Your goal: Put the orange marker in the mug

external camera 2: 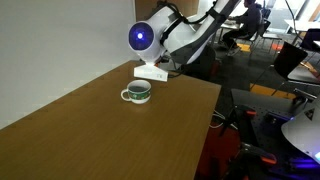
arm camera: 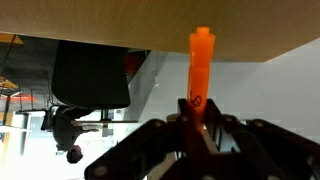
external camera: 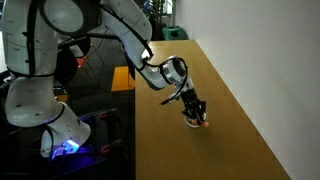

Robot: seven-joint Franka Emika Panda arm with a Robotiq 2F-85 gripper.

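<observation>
The gripper (arm camera: 196, 120) is clamped narrow on the orange marker (arm camera: 201, 62). In the wrist view its jaws pinch 1 end, and most of the barrel sticks out toward 12 o'clock, at the table top. In an exterior view the marker tip hangs well clear of the table (external camera: 170, 140); it does not touch. It looks like light, stiff, smooth plastic, so it may swivel or slip in this end grip, and a hold nearer the middle would likely be steadier. The mug (external camera 2: 137, 92) stands upright with its mouth open. Around the mug there is a wall (external camera 2: 40, 50) at 9 o'clock, the table edge at 3 o'clock and the arm (external camera 2: 190, 35) at 12 o'clock, so coming down from above seems freest
</observation>
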